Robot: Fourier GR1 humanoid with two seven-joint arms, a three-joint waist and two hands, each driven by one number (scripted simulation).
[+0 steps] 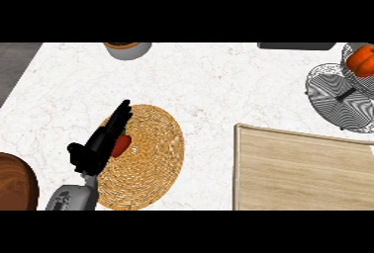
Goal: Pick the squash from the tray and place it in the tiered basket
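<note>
We saw the left hand [99,143] over the woven placemat [150,158], fingers straight and unclenched, lying across a red vegetable or fruit. The tiered basket [343,94] stood well apart on the tabletop [219,84].

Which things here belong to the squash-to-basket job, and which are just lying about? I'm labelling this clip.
Job:
- squash, orange, in the basket
- wooden tray
- wire tiered basket, far right
- left robot hand, over the placemat

Lying about:
- woven round placemat
- grey pot, top edge
- dark wooden item, lower left
</note>
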